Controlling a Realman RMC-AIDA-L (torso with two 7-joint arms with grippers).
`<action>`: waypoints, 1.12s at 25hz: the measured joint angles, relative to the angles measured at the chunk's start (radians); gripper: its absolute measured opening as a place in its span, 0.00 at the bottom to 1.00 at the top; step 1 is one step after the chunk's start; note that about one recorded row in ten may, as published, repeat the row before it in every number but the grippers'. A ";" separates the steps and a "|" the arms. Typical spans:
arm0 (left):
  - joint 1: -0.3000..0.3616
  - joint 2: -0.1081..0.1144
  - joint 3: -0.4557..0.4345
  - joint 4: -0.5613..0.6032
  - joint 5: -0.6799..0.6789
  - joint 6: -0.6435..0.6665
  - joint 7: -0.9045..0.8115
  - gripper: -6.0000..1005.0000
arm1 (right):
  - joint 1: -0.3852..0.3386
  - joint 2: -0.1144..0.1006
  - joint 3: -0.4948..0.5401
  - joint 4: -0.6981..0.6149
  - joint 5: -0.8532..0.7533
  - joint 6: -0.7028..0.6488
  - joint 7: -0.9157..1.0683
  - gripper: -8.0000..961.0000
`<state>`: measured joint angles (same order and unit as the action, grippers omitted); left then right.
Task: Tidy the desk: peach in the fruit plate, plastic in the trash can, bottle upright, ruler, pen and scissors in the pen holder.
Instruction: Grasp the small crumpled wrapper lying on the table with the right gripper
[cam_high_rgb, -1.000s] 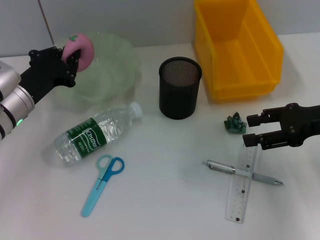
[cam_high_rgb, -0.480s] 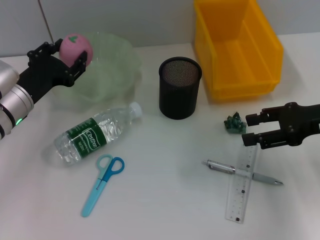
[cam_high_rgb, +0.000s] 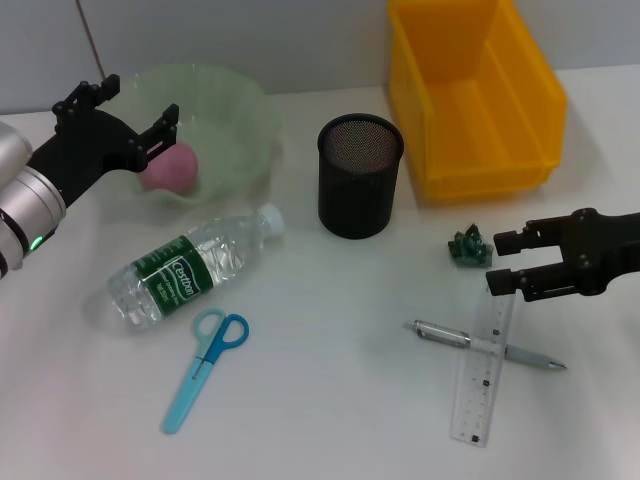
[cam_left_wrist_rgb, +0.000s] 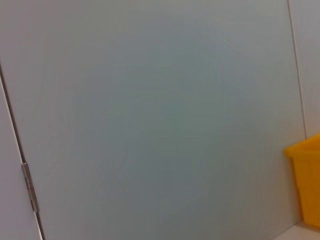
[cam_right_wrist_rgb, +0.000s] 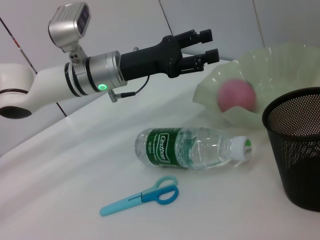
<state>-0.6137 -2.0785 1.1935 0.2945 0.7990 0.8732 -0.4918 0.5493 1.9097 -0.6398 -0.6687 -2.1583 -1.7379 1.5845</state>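
Peach (cam_high_rgb: 170, 167) lies in the fruit plate (cam_high_rgb: 235, 105), and your left gripper (cam_high_rgb: 118, 112) hangs spread wide and empty above the plate's near rim.

You can judge the peach step done; next you need to draw that arm clear and go for the bottle (cam_high_rgb: 190, 268), which lies on its side between plate and scissors (cam_high_rgb: 205, 366) and must be stood up. Its green label reads "Cestbon". Your right gripper (cam_high_rgb: 507, 262) hovers parted, holding nothing, just beside the green plastic scrap (cam_high_rgb: 468, 246) and over the ruler's (cam_high_rgb: 484, 371) top end; the pen (cam_high_rgb: 485, 345) crosses that ruler. Pen holder (cam_high_rgb: 360, 175) and yellow trash can (cam_high_rgb: 470, 95) stand ready behind.
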 joint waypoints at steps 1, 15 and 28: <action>0.000 0.000 0.000 0.000 0.000 0.000 0.000 0.79 | 0.000 0.000 0.000 0.000 0.000 0.000 0.000 0.77; 0.185 0.078 0.256 0.445 0.303 0.256 -0.744 0.80 | -0.005 0.000 0.000 0.000 -0.010 0.007 0.001 0.77; 0.293 0.015 0.168 0.739 0.899 0.485 -0.979 0.80 | -0.003 0.000 0.000 -0.005 -0.011 0.008 0.003 0.77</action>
<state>-0.3205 -2.0640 1.3615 1.0336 1.6976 1.3586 -1.4710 0.5467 1.9098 -0.6396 -0.6739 -2.1692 -1.7302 1.5879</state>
